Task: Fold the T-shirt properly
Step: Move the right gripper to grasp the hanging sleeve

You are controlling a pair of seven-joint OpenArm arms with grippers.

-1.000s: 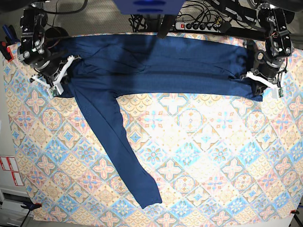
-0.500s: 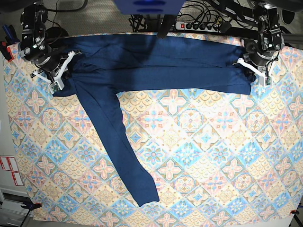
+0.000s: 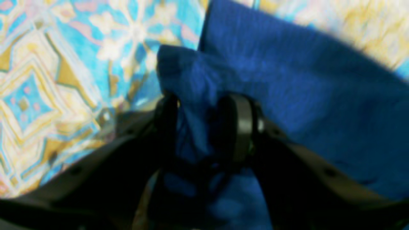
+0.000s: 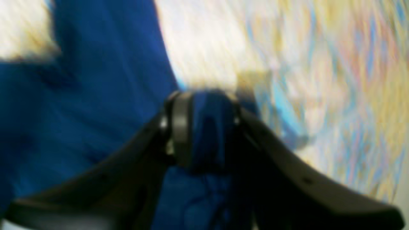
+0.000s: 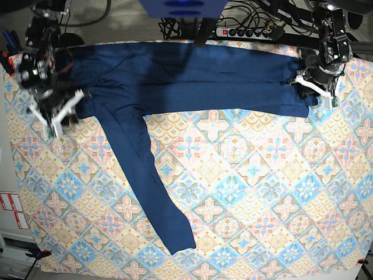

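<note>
The dark navy T-shirt (image 5: 192, 81) lies folded into a long band along the far edge of the table, with one sleeve (image 5: 140, 169) trailing diagonally toward the near side. My left gripper (image 5: 315, 87) sits at the band's right end. In the left wrist view its fingers (image 3: 243, 127) stand apart with a loose bunch of shirt fabric (image 3: 303, 89) between them; the gripper (image 3: 204, 121) is open. My right gripper (image 5: 55, 114) is at the band's left end. The right wrist view is blurred and shows this gripper (image 4: 207, 127) with parted fingers and blue fabric (image 4: 80, 111) in the gap.
A pastel tile-print cloth (image 5: 245, 186) covers the table. A power strip (image 5: 245, 32) and cables lie just beyond the far edge, with a dark post (image 5: 204, 29) behind the shirt's middle.
Both grippers went from shut on the shirt's edge to parted. The left arm carried its end farther back and inward. The right arm shifted nearer and leftward, and the shirt's left corner drew in.
</note>
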